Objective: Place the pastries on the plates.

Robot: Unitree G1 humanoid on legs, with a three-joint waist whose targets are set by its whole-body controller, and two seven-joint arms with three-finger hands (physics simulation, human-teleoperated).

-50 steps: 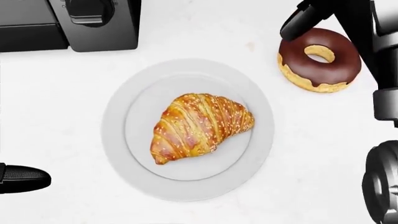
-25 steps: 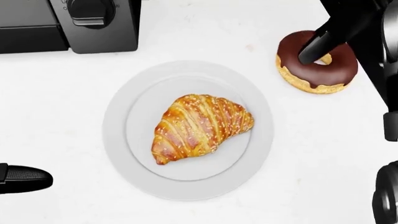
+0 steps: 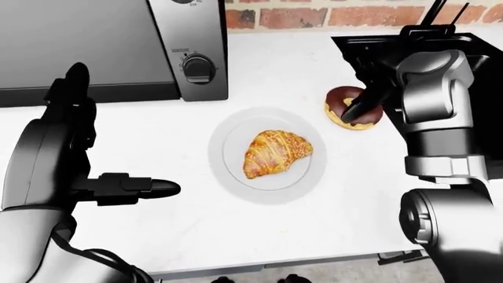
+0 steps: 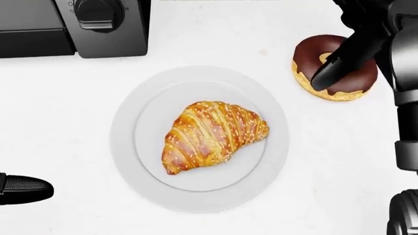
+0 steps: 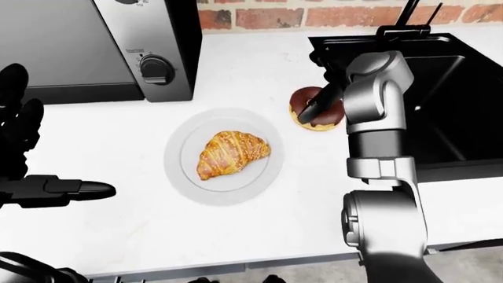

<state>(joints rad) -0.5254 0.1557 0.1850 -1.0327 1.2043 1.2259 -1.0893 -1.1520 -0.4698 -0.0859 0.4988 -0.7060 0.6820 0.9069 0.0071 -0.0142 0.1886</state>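
A golden croissant [image 4: 212, 136] lies on a white plate [image 4: 124, 132] in the middle of the white counter. A chocolate-glazed donut [image 4: 306, 55] lies on the bare counter to the right of the plate, beside the sink. My right hand [image 3: 360, 108] hangs over the donut, and one dark finger [image 4: 334, 67] crosses its top; the fingers are not closed round it. My left hand [image 3: 110, 141] is open and empty at the left, thumb [image 3: 149, 188] pointing toward the plate. No second plate shows.
A steel microwave [image 3: 94, 47] with a knob [image 3: 198, 67] stands at the upper left. A black sink [image 5: 456, 100] with a faucet lies right of the donut. A brick wall runs along the top. The counter edge runs along the bottom of the eye views.
My right hand has moved from the donut's upper left down over its top, the finger now lying across the hole. The left hand and the croissant have stayed put.
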